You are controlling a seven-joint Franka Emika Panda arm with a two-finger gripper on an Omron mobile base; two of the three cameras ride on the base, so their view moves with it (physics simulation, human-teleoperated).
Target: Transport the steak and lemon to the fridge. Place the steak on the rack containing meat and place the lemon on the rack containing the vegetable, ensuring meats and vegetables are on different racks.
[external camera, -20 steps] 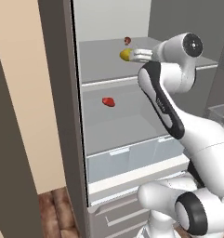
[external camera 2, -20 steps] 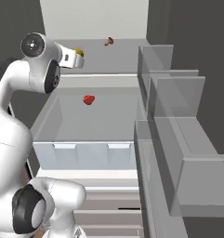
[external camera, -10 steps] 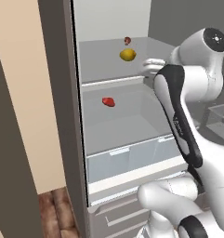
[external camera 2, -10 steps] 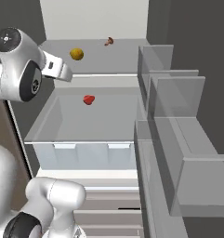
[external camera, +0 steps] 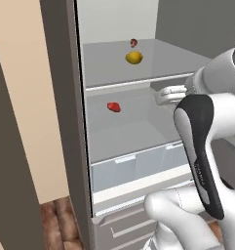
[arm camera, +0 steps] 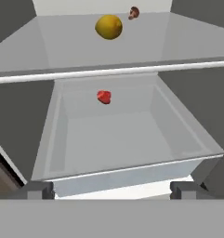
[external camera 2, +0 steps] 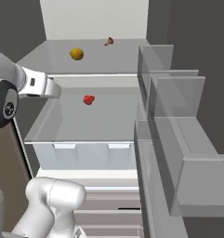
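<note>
The gripper (arm camera: 111, 189) hangs empty in front of the fridge (external camera: 65, 122), its two fingertips (arm camera: 36, 189) spread wide. Beyond them, one meat (arm camera: 104, 96) lump sits on the lower shelf. Farther back, on the rack containing the vegetable (arm camera: 48, 51), lie one lemon (arm camera: 108, 27) and, behind it, one vegetable (arm camera: 134, 12) — near but apart. A second ago the gripper was right at the lemon; it has since pulled back.
</note>
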